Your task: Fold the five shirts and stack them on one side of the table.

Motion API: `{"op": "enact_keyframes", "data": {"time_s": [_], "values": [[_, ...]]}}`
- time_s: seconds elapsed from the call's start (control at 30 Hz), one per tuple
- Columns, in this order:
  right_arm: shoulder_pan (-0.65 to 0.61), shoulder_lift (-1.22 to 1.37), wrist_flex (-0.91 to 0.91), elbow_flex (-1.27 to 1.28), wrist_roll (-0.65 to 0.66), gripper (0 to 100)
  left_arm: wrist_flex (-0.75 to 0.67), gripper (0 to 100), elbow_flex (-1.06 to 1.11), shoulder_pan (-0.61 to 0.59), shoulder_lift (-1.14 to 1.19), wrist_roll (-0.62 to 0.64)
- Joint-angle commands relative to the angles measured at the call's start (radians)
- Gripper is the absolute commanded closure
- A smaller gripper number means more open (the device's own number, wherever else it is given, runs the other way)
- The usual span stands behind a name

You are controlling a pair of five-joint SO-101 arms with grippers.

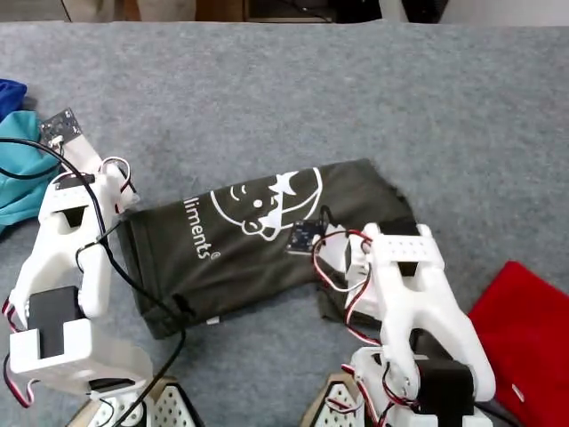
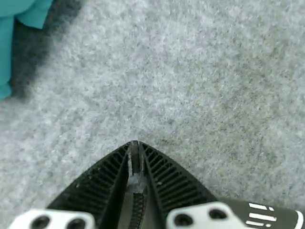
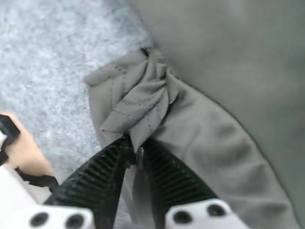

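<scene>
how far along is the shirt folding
Early: nothing is stacked yet. In hand: the dark shirt lies partly folded in the middle, the right gripper shut on a bunched piece of it; the left gripper is shut over bare table. Still to do: the teal shirt, blue shirt and red shirt lie apart at the edges.

A grey table [image 1: 462,98] with a fuzzy fabric surface

On the bench [image 1: 444,98] the middle shirt [image 1: 258,240] is lying centrally; the left shirt [image 1: 18,178] and the right shirt [image 1: 524,329] are lying at its side edges.
</scene>
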Motion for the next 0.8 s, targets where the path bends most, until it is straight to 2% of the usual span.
{"op": "enact_keyframes", "data": {"time_s": [0.0,0.2,0.37,0.57,0.77], "values": [[-0.01,0.001,-0.005,-0.028,-0.014,99.2,0.003,98,-0.051,-0.003,-0.004,0.002],[-0.012,-0.056,0.025,-0.03,-0.015,99.2,0.003,98,-0.051,-0.003,-0.004,0.002],[-0.117,-0.208,0.133,-0.056,-0.066,99.2,0.003,98,-0.051,-0.003,-0.004,0.002],[-0.289,-0.268,0.133,-0.013,-0.15,99.2,0.003,98,-0.051,-0.003,-0.004,0.002],[-0.317,-0.268,0.097,0.045,-0.166,99.0,0.003,98,-0.049,-0.003,-0.004,0.002]]}}
